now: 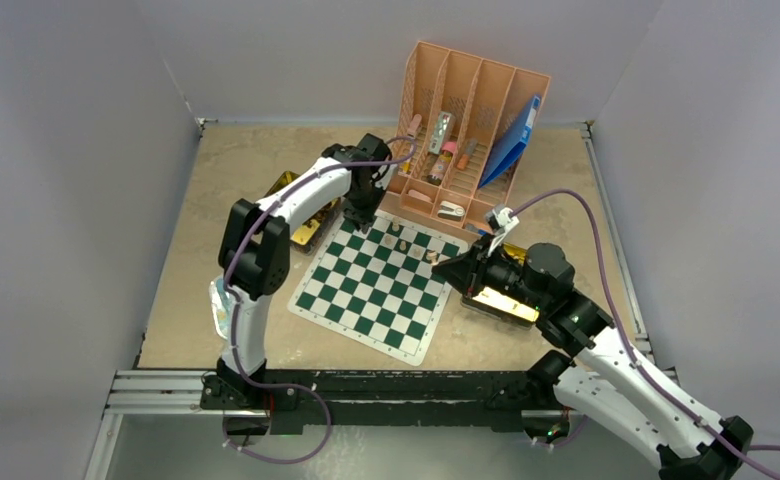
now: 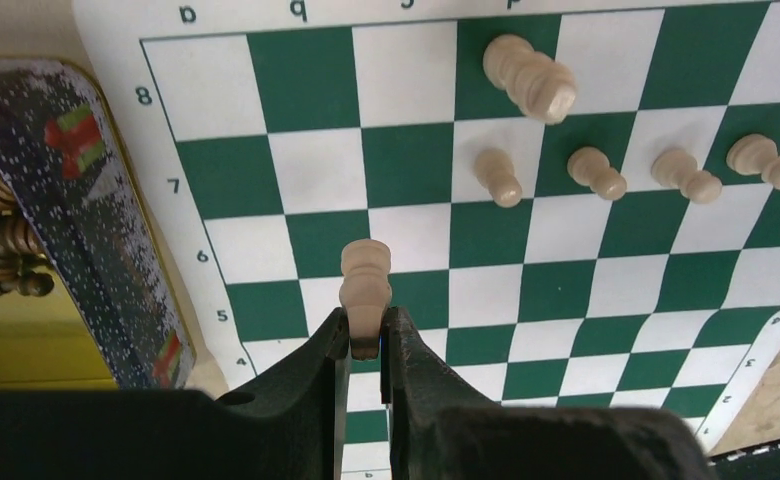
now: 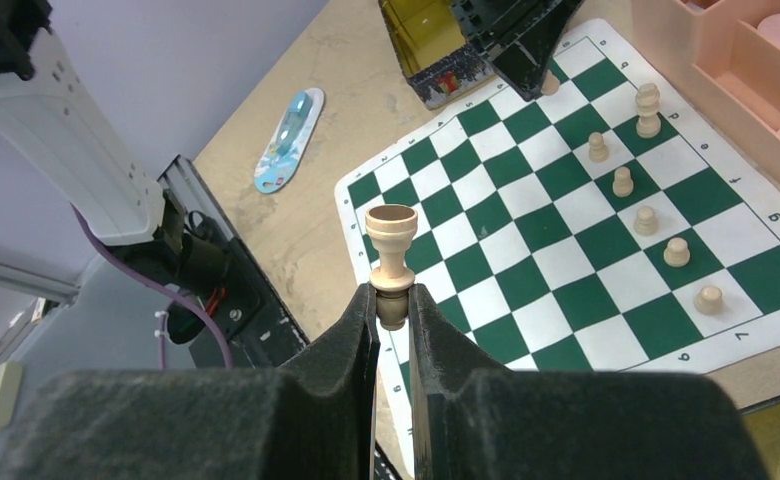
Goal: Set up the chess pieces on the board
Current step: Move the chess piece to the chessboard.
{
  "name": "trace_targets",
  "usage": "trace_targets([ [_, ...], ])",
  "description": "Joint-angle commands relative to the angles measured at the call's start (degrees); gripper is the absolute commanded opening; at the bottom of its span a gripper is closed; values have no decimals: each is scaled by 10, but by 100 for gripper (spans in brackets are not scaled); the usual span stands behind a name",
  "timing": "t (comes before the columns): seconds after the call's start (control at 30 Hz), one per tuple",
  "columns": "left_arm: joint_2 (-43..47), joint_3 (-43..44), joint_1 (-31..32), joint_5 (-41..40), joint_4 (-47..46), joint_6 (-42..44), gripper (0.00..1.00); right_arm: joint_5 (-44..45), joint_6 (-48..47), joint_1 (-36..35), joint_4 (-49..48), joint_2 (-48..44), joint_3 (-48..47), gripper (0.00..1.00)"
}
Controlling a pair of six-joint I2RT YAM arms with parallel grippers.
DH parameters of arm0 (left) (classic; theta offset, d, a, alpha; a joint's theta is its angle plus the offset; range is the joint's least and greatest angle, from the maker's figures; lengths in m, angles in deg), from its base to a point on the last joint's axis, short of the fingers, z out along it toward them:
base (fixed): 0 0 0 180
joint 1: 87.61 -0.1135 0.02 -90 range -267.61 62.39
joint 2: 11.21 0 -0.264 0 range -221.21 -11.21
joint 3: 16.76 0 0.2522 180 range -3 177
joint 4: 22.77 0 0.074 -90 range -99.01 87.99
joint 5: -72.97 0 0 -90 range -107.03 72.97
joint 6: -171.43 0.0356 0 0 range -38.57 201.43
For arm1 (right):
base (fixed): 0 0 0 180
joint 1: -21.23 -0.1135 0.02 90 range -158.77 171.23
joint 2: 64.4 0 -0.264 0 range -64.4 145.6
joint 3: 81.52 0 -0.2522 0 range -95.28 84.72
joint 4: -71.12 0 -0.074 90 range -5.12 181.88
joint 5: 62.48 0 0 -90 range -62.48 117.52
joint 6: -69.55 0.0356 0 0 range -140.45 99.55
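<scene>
- The step in hand is placing. The left gripper (image 2: 366, 345) has its fingers clamped on the head of a pale pawn (image 2: 365, 270), which hangs over the board (image 2: 416, 160) near its 11 o'clock corner in the top view.
- The right gripper (image 3: 393, 315) is clamped on the base of a pale rook (image 3: 391, 240), raised near the board's 3 o'clock edge.
- Next move, as a judgement: lower the pawn upright onto a free row-7 square at the 9 o'clock end of the pawn line, then let go. The rook belongs on a back-row corner.
- Six pale pieces stand on the board: five pawns (image 3: 646, 220) in a line and one taller piece (image 3: 648, 108), possibly a bishop.
- With the two held pieces, that makes eight pale pieces.
- Dark pieces (image 2: 1, 250) lie in a gold tin (image 2: 26, 345), too hidden to count.
</scene>
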Motion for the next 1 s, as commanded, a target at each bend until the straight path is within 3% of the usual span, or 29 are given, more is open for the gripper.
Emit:
trace_targets([
  [0.0, -22, 47, -4, -11, -8, 24, 12, 7, 9, 1, -15, -11, -24, 0],
  [0.5, -51, 53, -8, -40, -64, 51, 17, 13, -4, 1, -7, 6, -46, 0],
  [0.97, -95, 81, -12, -40, -49, 55, 19, 18, -3, 1, 0, 6, -51, 0],
])
